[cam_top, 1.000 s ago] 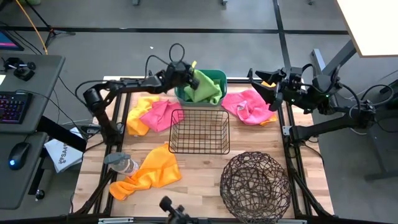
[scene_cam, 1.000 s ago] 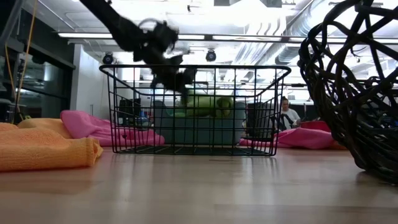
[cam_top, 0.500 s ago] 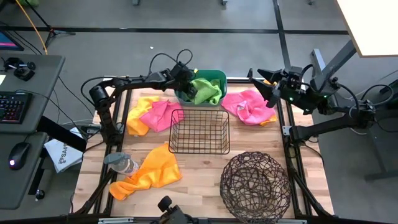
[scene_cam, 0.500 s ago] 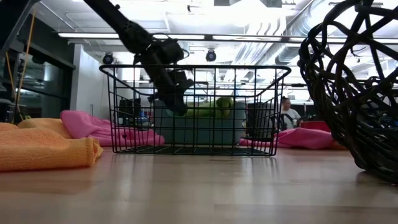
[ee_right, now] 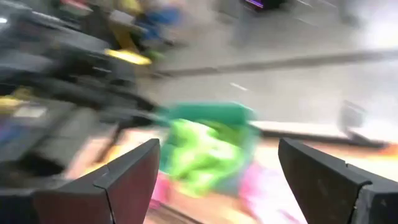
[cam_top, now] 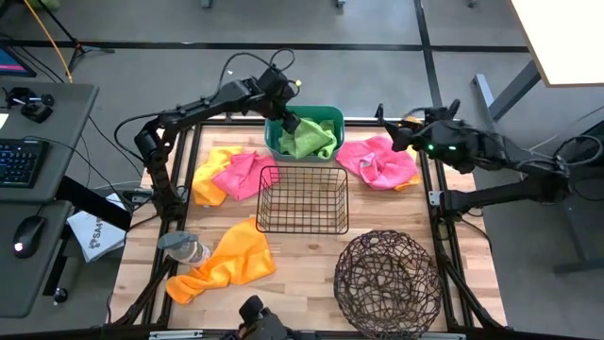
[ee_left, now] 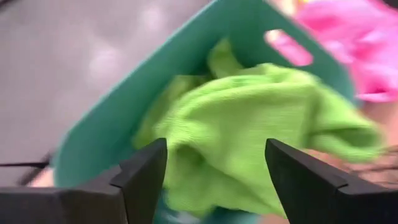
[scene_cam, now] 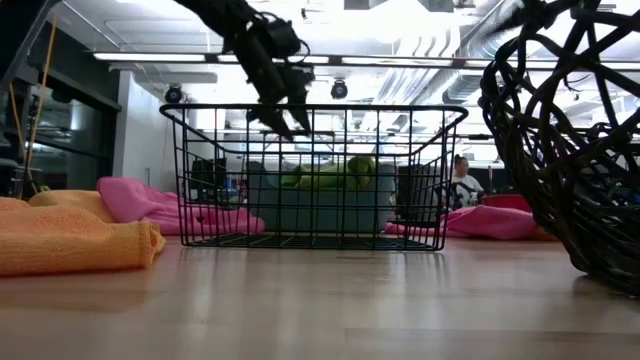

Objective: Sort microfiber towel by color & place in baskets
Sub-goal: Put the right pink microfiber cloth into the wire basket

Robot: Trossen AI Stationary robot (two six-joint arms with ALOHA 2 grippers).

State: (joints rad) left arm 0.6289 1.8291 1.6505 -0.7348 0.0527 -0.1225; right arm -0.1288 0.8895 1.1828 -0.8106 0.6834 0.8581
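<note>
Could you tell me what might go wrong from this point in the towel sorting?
1. The green towel is heaped above the teal tub's rim, so it may spill out or crowd the next towel.
2. The open left gripper hangs right over that heap; its fingers could snag the cloth and drag it out.
3. The open right gripper is near the pink towel, which has an orange towel under it; a pinch might lift both.

Dark jointed arms, looped black cables, wedge-shaped fingers (ee_left: 140,180)
</note>
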